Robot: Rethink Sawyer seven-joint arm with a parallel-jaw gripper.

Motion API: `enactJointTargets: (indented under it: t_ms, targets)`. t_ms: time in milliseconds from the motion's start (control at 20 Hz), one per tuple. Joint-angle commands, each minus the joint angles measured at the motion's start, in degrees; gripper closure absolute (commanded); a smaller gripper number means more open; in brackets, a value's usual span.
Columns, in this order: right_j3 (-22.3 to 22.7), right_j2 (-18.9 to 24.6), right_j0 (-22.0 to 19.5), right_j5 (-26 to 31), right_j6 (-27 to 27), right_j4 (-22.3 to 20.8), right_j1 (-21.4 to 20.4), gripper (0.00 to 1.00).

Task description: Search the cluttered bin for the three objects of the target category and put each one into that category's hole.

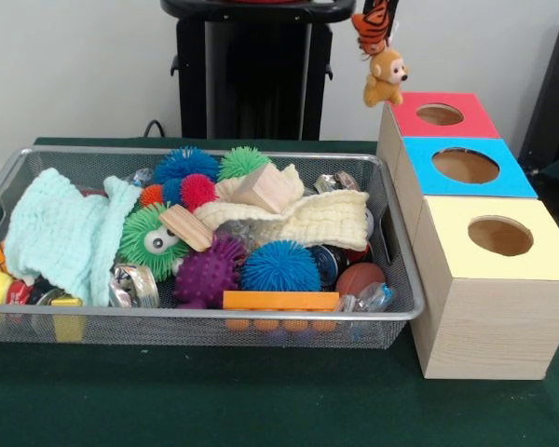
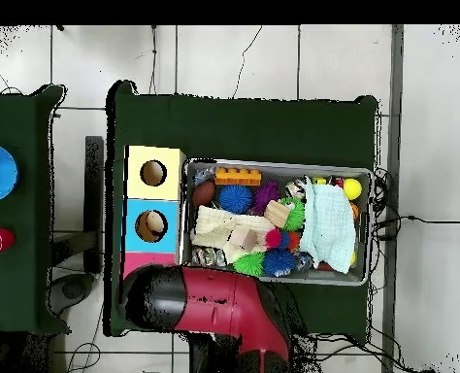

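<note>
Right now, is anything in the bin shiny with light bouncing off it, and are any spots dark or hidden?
Front view: the crinkly silver wrapper at the bin's front left catches bright glints, and the hole in the yellow box looks dim inside. Overhead view: the red arm covers most of the red box, so its hole is hidden.

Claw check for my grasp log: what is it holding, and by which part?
A tiger-and-monkey plush hangs near the red box, held by the tiger part between the black gripper fingers.
</note>
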Motion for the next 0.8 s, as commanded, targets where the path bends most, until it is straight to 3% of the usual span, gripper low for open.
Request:
enactJointTargets:
  t_ms: [50,400,800]
  targets:
    - [-0.48,-0.93,1.38,5.18,16.21,3.48,-1.83,1.00]
    - [1.66,-1.42,3.30,1.64,17.51,5.17,-1.04,1.00]
    - [0.77,-2.09,5.49,3.25,19.13,6.15,-0.85,1.00]
